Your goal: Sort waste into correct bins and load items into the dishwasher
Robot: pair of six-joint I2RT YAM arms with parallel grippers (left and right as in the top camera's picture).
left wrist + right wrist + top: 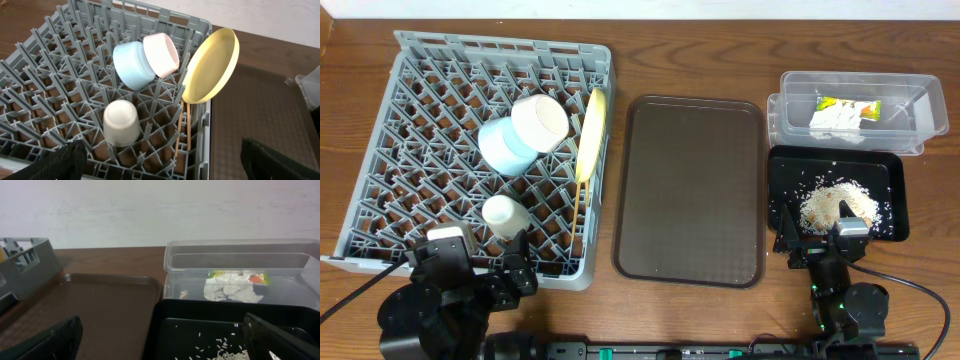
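On the table (690,50), the dish rack (500,45) stands at left, the serving tray (690,190) in the middle, and the tub (910,110) at far right, with the shallow tray (790,170) just before it. In the rack, the left bowl (503,145) touches the right bowl (540,120), the cup (503,215) sits nearer the front, and the plate (592,135) stands on edge by the right wall (chopsticks (582,215) just in front of it). The tissue (835,122) and wrapper (848,104) lie in the tub, the crumbs (835,205) in the shallow tray.

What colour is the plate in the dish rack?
Yellow-green; the plate shows best from the left wrist.
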